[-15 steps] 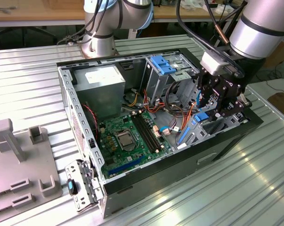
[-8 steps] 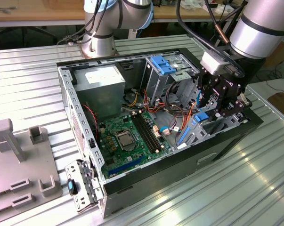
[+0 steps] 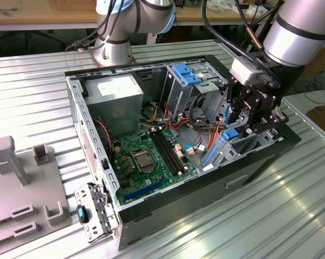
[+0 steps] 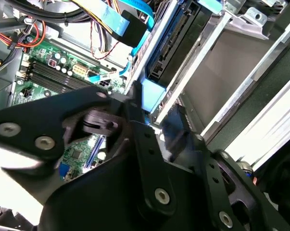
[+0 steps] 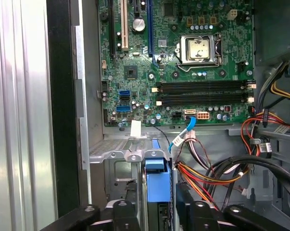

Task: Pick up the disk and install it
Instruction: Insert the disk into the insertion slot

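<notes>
Fingers (image 5: 182, 199) look part open around the disk (image 5: 158, 187), one beside each blue side rail. That's my read from the first wrist view, since the contact faces themselves are hidden. Disk stands on edge between them, its leading end at the mouth of the metal drive cage (image 5: 120, 154), and I can't tell how far in it sits. In the exterior view the gripper (image 3: 248, 121) hangs over the case corner at the exterior view's right, right above that cage. Main risk for you is a rail catching the cage lip. If the disk is slightly tilted to the slot, pushing will jam it or let it slide in the grip, because smooth plastic rails give little hold. Next is the cable bundle (image 5: 207, 168), orange, red and black, lying just beside the cage. A loose loop could get pinched or dragged in. The thin blue data cable (image 5: 188, 127) also hangs near the slot. Further off, the motherboard (image 5: 183, 72) is exposed, so a slipped disk would land on components. Case (image 3: 167, 210) sits loose on the counter (image 3: 291, 216), so a hard shove may shift it.
</notes>
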You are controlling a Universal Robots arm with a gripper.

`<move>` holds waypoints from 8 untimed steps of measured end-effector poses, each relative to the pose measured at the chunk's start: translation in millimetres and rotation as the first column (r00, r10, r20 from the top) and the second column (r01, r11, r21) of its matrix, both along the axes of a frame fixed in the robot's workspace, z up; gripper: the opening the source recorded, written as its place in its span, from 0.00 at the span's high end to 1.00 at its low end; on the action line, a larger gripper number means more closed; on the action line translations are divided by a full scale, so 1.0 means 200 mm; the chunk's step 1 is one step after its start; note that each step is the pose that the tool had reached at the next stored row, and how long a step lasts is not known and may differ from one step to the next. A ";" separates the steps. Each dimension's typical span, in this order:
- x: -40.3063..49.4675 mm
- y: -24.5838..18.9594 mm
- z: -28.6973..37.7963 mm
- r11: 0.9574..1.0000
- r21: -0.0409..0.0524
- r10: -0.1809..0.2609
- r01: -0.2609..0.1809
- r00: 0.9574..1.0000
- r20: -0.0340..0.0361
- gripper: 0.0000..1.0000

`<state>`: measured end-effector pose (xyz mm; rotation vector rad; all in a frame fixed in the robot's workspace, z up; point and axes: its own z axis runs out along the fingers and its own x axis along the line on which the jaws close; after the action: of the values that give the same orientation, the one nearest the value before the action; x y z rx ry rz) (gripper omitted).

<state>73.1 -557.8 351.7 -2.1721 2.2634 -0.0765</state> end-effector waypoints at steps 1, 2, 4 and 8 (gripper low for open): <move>0.000 0.000 0.000 1.000 0.000 0.000 0.000 1.000 0.000 0.64; 0.000 0.000 0.001 1.000 0.000 0.000 0.000 1.000 0.000 0.70; 0.000 0.000 0.001 1.000 0.000 0.000 0.000 1.000 0.000 0.82; 0.000 0.000 0.003 1.000 0.000 0.000 0.000 1.000 0.000 0.89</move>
<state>73.1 -557.8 352.2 -2.1721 2.2634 -0.0765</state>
